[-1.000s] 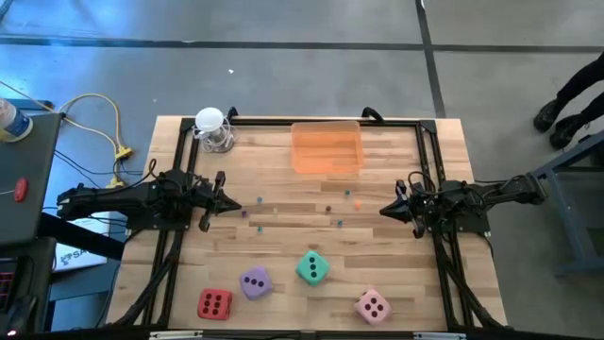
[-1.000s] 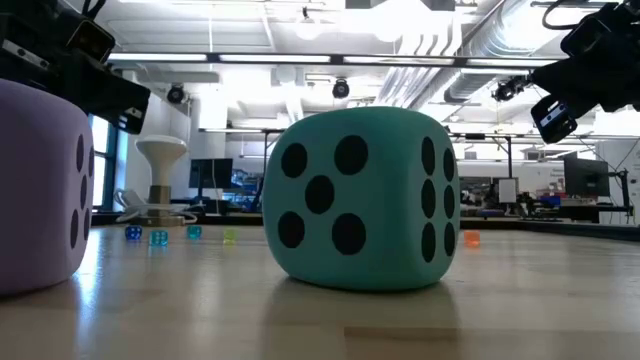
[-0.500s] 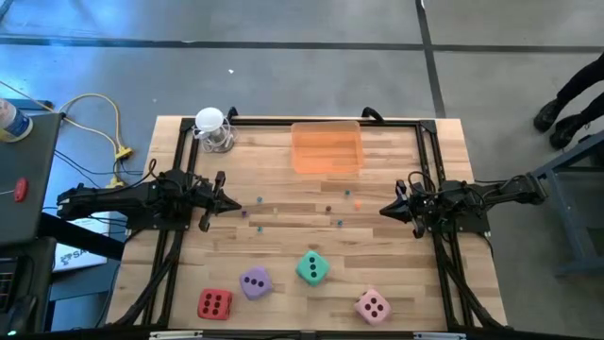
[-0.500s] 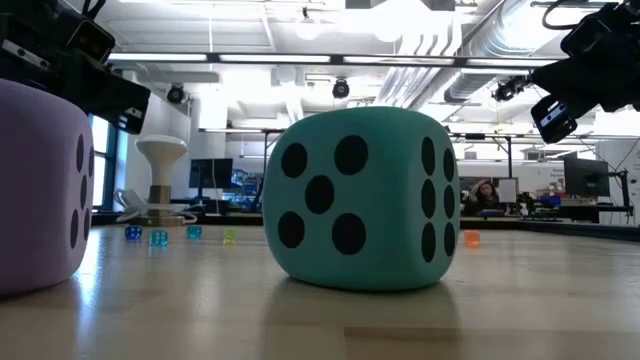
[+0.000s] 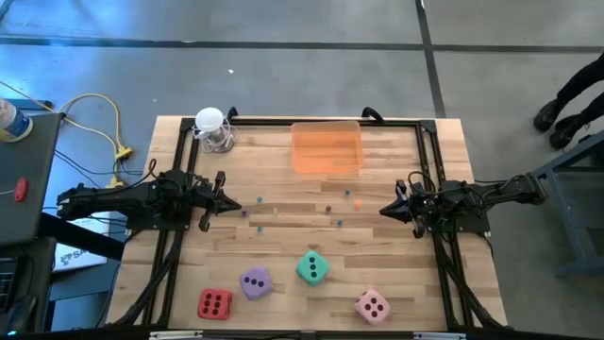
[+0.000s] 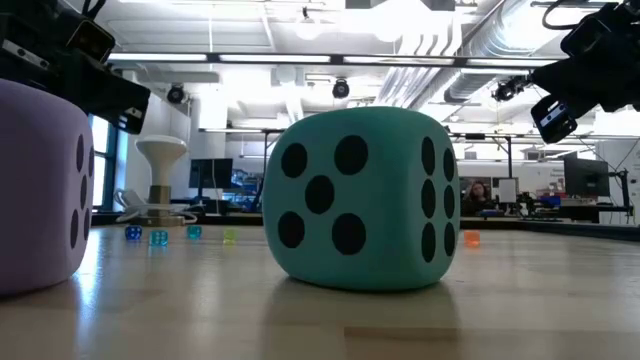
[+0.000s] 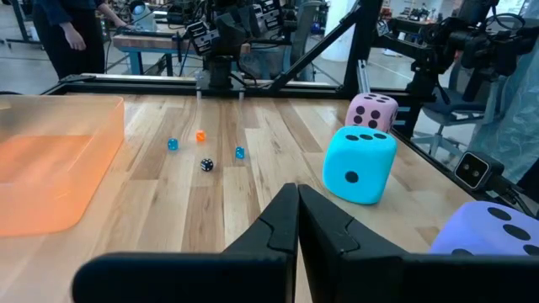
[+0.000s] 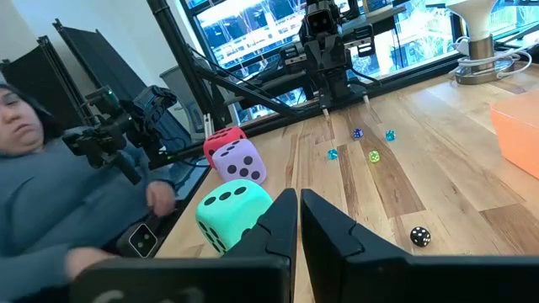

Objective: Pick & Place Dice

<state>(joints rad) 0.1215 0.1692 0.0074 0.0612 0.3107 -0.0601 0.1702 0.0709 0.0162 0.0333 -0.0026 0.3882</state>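
Four large dice rest on the wooden table near its near edge: red (image 5: 214,304), purple (image 5: 255,282), teal-green (image 5: 312,267) and pink (image 5: 372,305). The teal one fills the low view (image 6: 360,198), the purple one at its side (image 6: 40,185). My left gripper (image 5: 236,203) is shut and empty at the table's left, above the wood. My right gripper (image 5: 384,210) is shut and empty at the right. The wrist views show the shut fingers (image 7: 296,220) (image 8: 298,220) and the dice beyond.
A translucent orange tray (image 5: 327,148) sits at the far middle. A white stand (image 5: 211,128) is at the far left corner. Several tiny coloured dice (image 5: 330,210) lie scattered mid-table. A person sits beyond the table's near side. A black frame edges the table.
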